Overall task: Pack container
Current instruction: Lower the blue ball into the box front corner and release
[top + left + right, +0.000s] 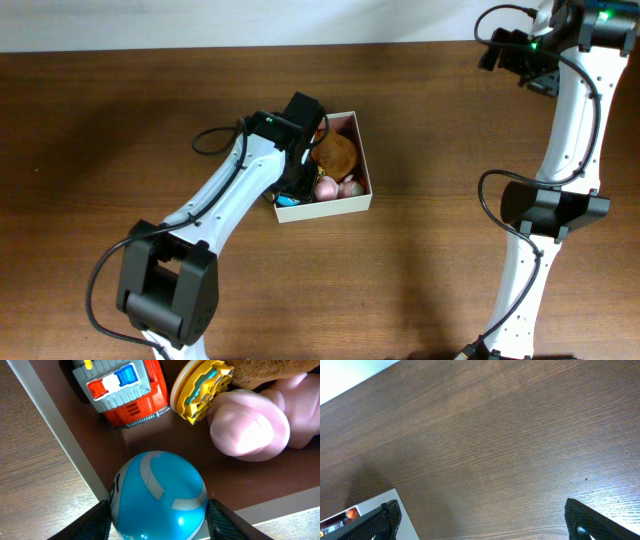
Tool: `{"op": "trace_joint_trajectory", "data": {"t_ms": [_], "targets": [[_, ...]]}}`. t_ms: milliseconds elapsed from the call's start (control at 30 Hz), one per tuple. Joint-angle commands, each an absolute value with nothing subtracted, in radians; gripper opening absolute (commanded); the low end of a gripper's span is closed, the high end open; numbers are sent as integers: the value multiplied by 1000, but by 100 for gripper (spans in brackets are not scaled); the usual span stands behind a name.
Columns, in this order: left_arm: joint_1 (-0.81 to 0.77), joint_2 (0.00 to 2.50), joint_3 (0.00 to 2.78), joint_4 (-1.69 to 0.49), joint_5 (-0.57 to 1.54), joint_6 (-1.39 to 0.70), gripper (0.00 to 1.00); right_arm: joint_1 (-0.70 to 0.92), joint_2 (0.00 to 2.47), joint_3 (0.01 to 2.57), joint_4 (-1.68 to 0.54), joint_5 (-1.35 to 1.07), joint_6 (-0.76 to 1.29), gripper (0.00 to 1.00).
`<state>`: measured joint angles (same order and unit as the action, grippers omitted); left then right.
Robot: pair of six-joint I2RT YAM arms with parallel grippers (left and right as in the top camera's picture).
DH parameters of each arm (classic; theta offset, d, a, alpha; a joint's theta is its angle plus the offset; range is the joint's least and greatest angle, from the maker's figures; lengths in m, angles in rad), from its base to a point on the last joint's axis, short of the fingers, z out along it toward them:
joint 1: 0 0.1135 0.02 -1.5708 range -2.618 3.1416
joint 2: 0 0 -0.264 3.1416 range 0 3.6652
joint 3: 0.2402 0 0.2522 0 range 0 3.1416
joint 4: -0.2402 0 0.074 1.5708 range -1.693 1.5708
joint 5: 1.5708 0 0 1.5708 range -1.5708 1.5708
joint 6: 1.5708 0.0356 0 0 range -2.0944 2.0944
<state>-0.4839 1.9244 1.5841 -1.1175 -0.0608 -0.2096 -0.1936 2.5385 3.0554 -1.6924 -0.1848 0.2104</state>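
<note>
Glossy plastic blue ball (pixel 157 495) above matt brown container (pixel 75 455) floor

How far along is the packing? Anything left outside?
Done: a toy truck, yellow disc, pink toy and brown plush lie in the container. In hand: the left gripper holds a blue ball low inside it. Remaining: release and withdraw; overhead shows no toys outside. The right gripper hangs open, empty.
</note>
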Motion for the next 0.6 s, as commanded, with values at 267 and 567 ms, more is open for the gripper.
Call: {"op": "trace_joint_trajectory", "data": {"t_ms": [267,567], "targets": [[-484,1928,1838,-1263,-71,-216,62,-190,2501,3051,-1699,-191,216,99],[-462,1916,1893,-1372,-108,-280,60,-190,2501,3051,-1699,-191,216,98]]}}
